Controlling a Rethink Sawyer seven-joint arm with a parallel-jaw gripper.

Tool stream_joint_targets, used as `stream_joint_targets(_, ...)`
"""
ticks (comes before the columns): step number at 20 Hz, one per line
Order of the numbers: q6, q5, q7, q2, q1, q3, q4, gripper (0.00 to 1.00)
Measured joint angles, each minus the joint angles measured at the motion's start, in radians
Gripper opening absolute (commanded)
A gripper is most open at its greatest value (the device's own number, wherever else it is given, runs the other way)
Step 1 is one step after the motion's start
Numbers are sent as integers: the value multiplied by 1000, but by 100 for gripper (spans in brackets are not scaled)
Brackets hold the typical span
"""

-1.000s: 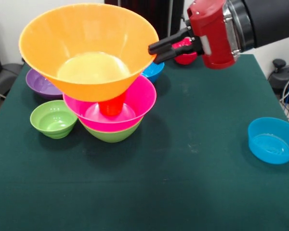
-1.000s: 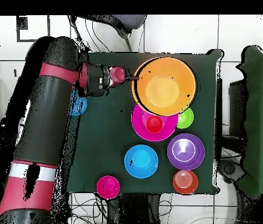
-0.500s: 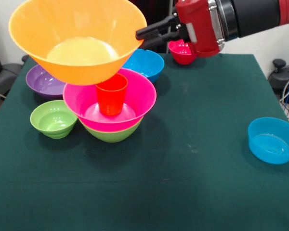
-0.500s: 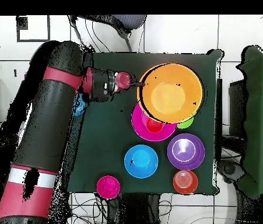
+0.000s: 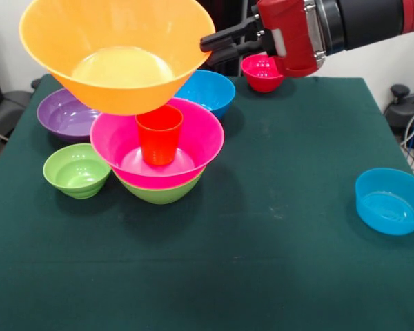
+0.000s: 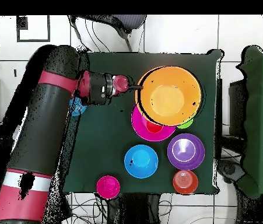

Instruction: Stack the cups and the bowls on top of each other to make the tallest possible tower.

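My gripper is shut on the right rim of the large orange bowl and holds it tilted in the air, above and in front of the tower. The tower is a pink bowl nested in a green bowl, with the orange cup upright in the pink bowl. The orange bowl's bottom hangs just above the cup's rim. In the overhead view my gripper grips the orange bowl, which covers part of the pink bowl.
Loose on the green cloth: a small green bowl, a purple bowl, a blue bowl, a small red bowl and a blue bowl at the right edge. A small orange bowl shows in the overhead view.
The gripper has moved the orange bowl farther back; a second ago it hid most of the cup, now the cup shows. In the last half second it shifted slightly right.
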Motion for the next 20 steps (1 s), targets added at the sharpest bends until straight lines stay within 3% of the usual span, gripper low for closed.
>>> stream_joint_targets(20,0,0,0,6,10,0,8,0)
